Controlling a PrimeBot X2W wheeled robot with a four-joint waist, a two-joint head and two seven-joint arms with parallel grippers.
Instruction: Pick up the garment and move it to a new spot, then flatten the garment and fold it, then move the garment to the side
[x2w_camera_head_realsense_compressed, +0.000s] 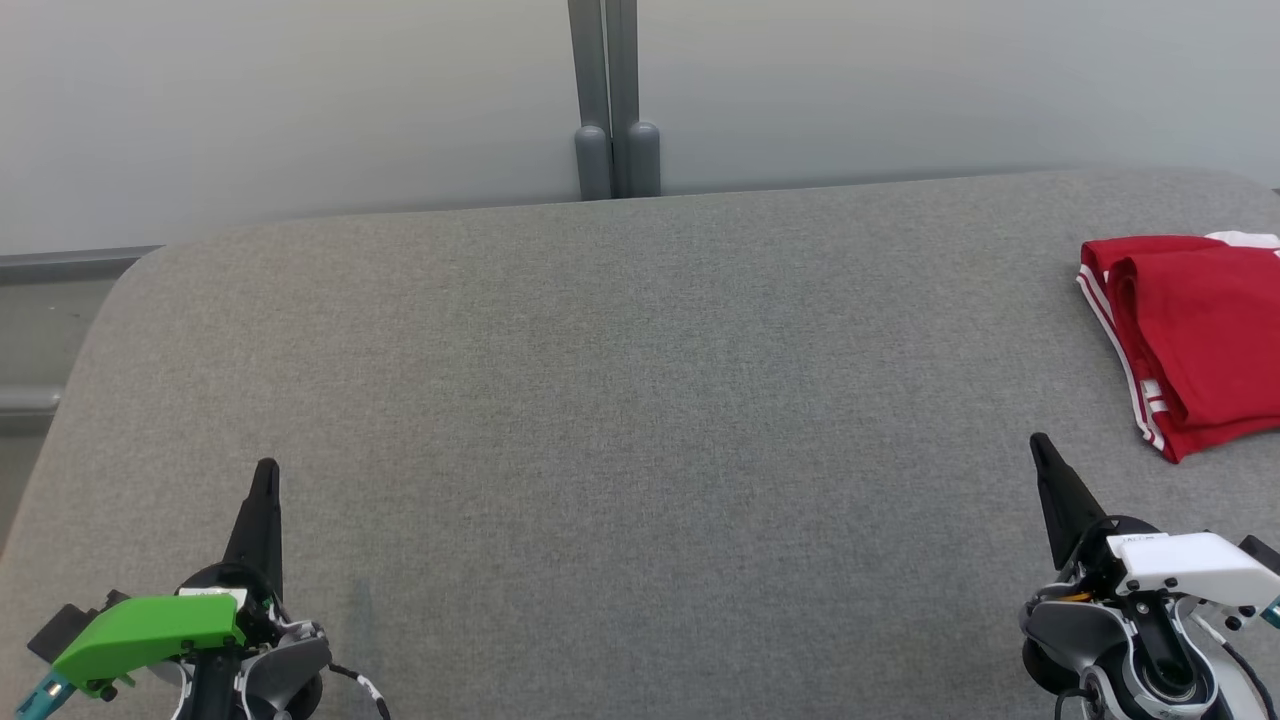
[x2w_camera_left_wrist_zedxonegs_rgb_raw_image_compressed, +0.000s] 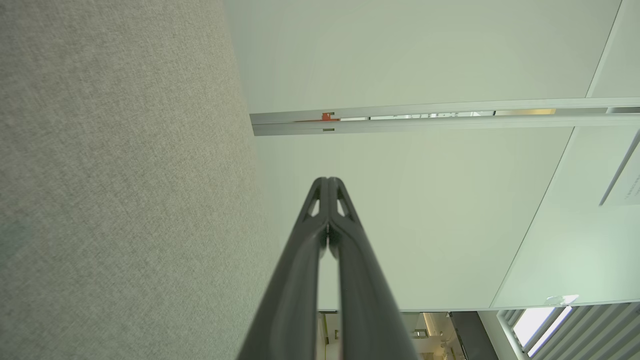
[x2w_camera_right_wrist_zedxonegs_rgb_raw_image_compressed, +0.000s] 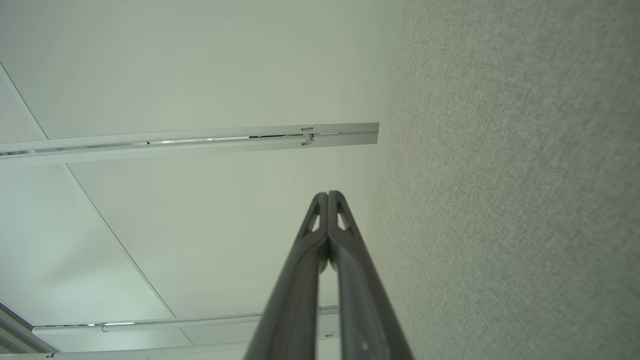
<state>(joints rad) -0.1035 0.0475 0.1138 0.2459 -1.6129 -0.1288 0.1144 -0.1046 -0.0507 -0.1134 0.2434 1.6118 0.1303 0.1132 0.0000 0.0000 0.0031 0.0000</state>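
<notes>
One red garment (x2w_camera_head_realsense_compressed: 1195, 340) lay folded at the right edge of the grey table (x2w_camera_head_realsense_compressed: 640, 400), its striped side running near-to-far and part of it cut off by the frame. It sat ahead and right of the right gripper (x2w_camera_head_realsense_compressed: 1040, 445), clearly the nearer arm. The left gripper (x2w_camera_head_realsense_compressed: 266, 468) was well apart. There were two grippers, both pinched closed on nothing.

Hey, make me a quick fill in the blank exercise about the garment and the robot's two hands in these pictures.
1. The folded garment is ____ with white stripes.
2. It lies toward the robot's ____ on the grey surface.
3. The left hand and the right hand are both ____, holding nothing.
Missing words: red; right; shut.
</notes>
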